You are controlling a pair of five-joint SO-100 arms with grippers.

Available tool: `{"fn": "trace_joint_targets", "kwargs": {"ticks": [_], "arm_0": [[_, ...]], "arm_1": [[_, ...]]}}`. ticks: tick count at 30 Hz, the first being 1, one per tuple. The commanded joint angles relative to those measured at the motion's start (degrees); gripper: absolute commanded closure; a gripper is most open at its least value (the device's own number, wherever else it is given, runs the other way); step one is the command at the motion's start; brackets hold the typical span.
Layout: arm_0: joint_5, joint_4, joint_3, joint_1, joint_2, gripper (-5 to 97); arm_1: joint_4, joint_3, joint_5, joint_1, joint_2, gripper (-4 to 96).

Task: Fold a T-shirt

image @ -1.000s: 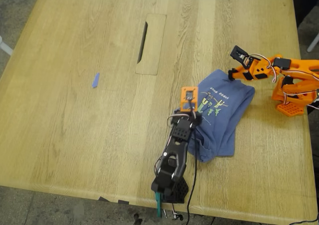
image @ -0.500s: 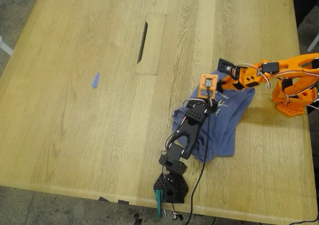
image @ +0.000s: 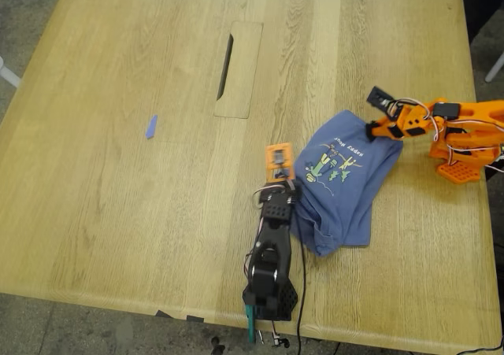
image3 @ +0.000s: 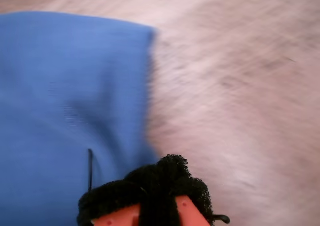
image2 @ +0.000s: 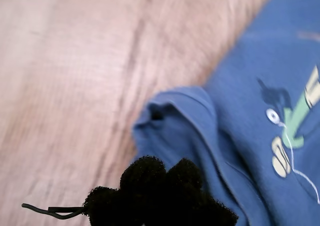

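Observation:
The slate-blue T-shirt [image: 346, 186] lies folded on the table toward the exterior view's right, with its cartoon print facing up. My first gripper [image: 278, 160], on the black arm, hovers just off the shirt's edge on the exterior view's left. Its foam pads [image2: 150, 186] are together with nothing between them, over a sleeve fold of the T-shirt [image2: 250, 85]. My second gripper [image: 372, 120], on the orange arm, sits at the shirt's far corner on the exterior view's right. Its pads [image3: 160, 178] look shut beside the edge of the T-shirt [image3: 65, 85], holding no cloth.
A small blue tape scrap [image: 150, 126] lies on the wooden table [image: 118, 213] at the exterior view's left. A cable slot [image: 239, 69] is cut into the table farther back. The black arm's base [image: 270, 296] stands at the near edge, the orange base [image: 461, 166] at the exterior view's right.
Half a second ago both grippers were reaching in over the bunched shirt. Both have since drawn back to its edges, and the shirt lies flatter with its print exposed again.

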Motion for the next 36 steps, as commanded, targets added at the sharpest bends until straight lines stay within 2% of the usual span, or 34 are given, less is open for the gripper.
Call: {"fn": "trace_joint_targets", "kwargs": {"ticks": [1, 12, 21, 29, 33, 36], "arm_0": [[-0.6, 1.1, -0.8, -7.2, 7.6, 92], [-0.3, 3.5, 0.6, -28.7, 18.6, 92], [-0.6, 8.1, 9.2, -51.2, 33.8, 92], [-1.4, 18.3, 22.9, -67.3, 62.2, 92], [-0.9, 18.7, 24.3, -74.8, 62.0, 92], [2.1, 19.2, 25.5, -78.8, 62.0, 92]], "arm_1": [[5.8, 0.1, -0.7, 6.6, 7.9, 91.2], [20.0, 1.5, -2.3, 35.1, 28.5, 91.3], [19.5, 2.1, -1.8, 60.3, 28.6, 91.3], [22.1, 6.2, -2.6, 79.6, 28.8, 91.3], [21.7, 9.1, -3.7, 88.7, 28.8, 91.3], [22.0, 11.1, -4.5, 93.3, 28.8, 91.3]]}}
